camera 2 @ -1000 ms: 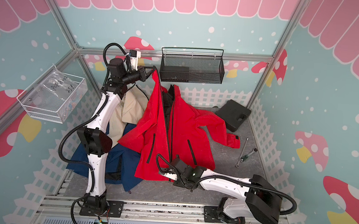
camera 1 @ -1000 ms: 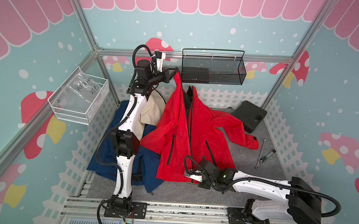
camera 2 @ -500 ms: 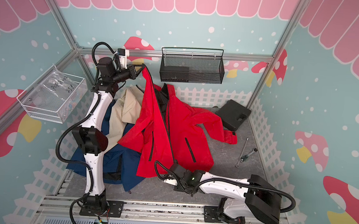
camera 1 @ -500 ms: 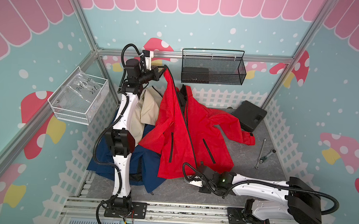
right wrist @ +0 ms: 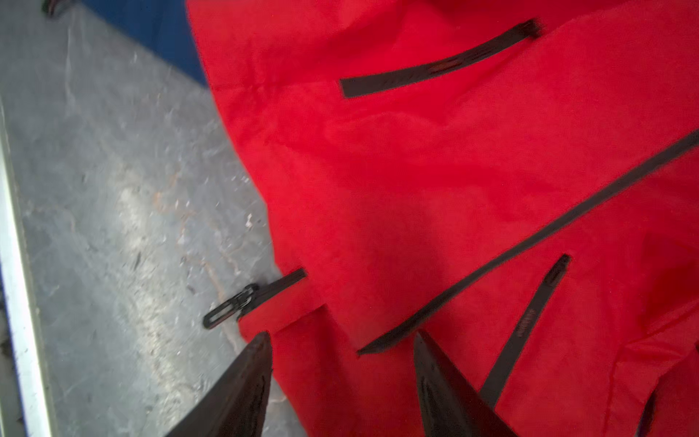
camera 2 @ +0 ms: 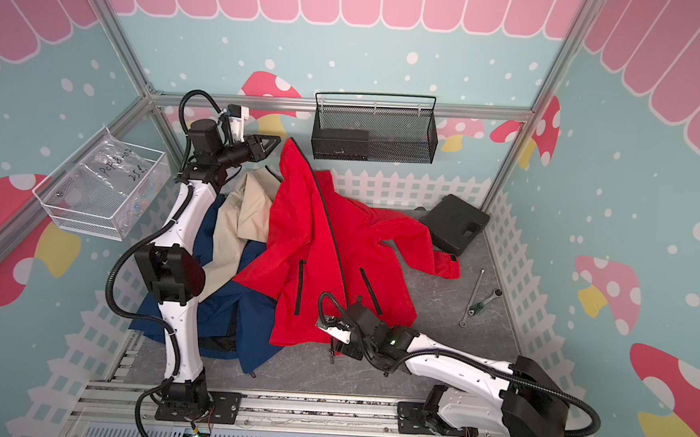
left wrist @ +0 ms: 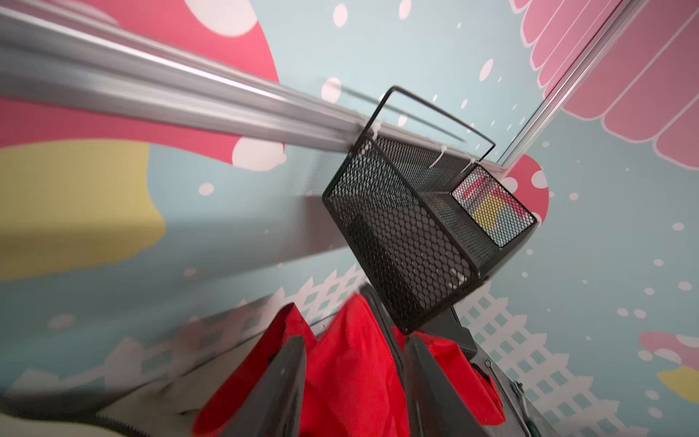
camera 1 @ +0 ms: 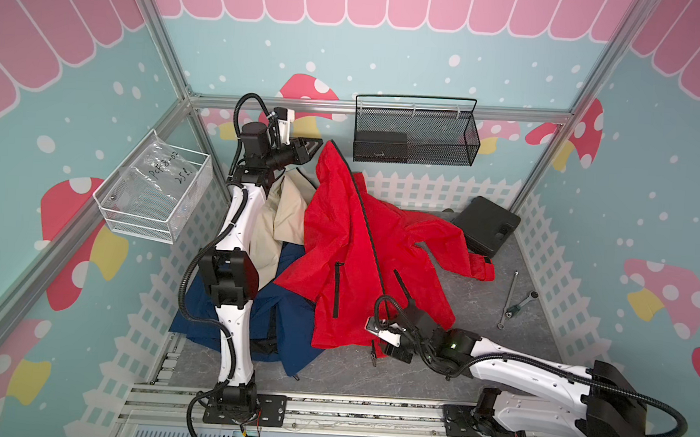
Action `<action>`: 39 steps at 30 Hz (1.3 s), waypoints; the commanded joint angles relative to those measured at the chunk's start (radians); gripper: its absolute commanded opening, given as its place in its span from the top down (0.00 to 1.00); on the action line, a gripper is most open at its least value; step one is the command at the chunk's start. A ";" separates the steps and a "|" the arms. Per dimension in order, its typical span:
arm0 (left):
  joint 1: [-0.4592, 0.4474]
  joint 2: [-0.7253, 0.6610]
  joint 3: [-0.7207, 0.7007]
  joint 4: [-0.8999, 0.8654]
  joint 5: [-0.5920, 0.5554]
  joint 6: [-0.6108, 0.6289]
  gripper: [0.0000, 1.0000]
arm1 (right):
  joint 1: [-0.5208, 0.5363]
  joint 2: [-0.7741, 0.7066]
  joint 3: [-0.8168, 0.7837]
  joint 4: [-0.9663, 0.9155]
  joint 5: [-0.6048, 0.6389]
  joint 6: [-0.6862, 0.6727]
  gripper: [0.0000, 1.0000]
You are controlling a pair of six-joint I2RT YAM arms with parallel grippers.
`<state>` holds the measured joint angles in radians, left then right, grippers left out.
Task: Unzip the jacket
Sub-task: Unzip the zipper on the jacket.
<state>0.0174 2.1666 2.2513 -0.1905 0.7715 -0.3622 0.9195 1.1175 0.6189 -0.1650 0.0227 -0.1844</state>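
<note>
The red jacket [camera 1: 358, 266] is lying across the middle of the grey table [camera 1: 537, 335], its collar end rising to a peak at the back and its hem reaching toward the front edge. It is overlapping a beige garment [camera 1: 286, 211] and a navy garment [camera 1: 287, 324] heaped on the left arm's side.

The left gripper [left wrist: 354, 338] is hanging high at the back, just beside the collar peak. Its jaws are standing apart with red cloth showing in the gap — whether they are touching it cannot be told.

The right gripper [right wrist: 340, 335] is hovering low over the hem, jaws parted and gripping nothing, one jaw over bare table and the other over red cloth. Just beyond them the zipper slider [right wrist: 230, 308] is lying on the table with its pull tab, sticking out past the hem. A long black zipper line [camera 1: 371, 237] is running down the front from the collar.

A black mesh basket [camera 1: 416, 136] is hanging on the back rail and a white wire basket [camera 1: 154, 195] on the side wall. A black case [camera 1: 485, 230] and two wrenches [camera 1: 520, 305] are sitting on the right arm's side of the table.
</note>
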 commanded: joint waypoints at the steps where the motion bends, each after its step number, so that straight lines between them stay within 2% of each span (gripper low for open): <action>1: -0.002 -0.199 -0.156 -0.032 -0.074 0.019 0.38 | -0.142 -0.046 0.039 0.127 -0.180 0.106 0.35; 5: -0.005 -0.446 -0.494 0.035 -0.181 -0.054 0.31 | -0.325 -0.019 0.092 0.174 -0.288 0.225 0.29; 8: -0.027 -0.622 -0.742 0.062 -0.261 -0.121 0.30 | -0.492 0.078 0.177 0.153 -0.406 0.315 0.26; 10: -0.055 -0.710 -0.873 0.013 -0.314 -0.130 0.30 | -0.622 0.164 0.235 0.138 -0.504 0.362 0.24; 13: -0.095 -0.774 -0.980 -0.118 -0.342 -0.107 0.30 | -0.748 0.295 0.305 0.132 -0.566 0.412 0.22; 18: -0.137 -0.789 -1.029 -0.306 -0.375 0.045 0.25 | -0.811 0.463 0.423 0.074 -0.483 0.380 0.19; 20: -0.141 -0.791 -1.044 -0.308 -0.372 0.091 0.20 | -0.811 0.517 0.457 0.066 -0.445 0.353 0.19; 23: -0.154 -0.764 -1.030 -0.311 -0.353 0.137 0.18 | -0.811 0.606 0.513 0.065 -0.440 0.319 0.19; 27: -0.231 -0.697 -0.991 -0.325 -0.312 0.270 0.15 | -0.804 0.703 0.576 0.079 -0.446 0.274 0.16; 29: -0.262 -0.670 -0.983 -0.319 -0.333 0.310 0.13 | -0.797 0.729 0.584 0.097 -0.436 0.242 0.16; 35: -0.304 -0.544 -0.882 -0.374 -0.397 0.308 0.12 | -0.786 0.813 0.617 0.120 -0.459 0.197 0.13; 39: -0.336 -0.480 -0.837 -0.417 -0.505 0.318 0.12 | -0.760 0.863 0.634 0.146 -0.422 0.165 0.13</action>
<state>-0.2970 1.6592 1.3739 -0.5514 0.3580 -0.0845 0.1379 1.9427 1.2301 -0.0444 -0.4137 0.0341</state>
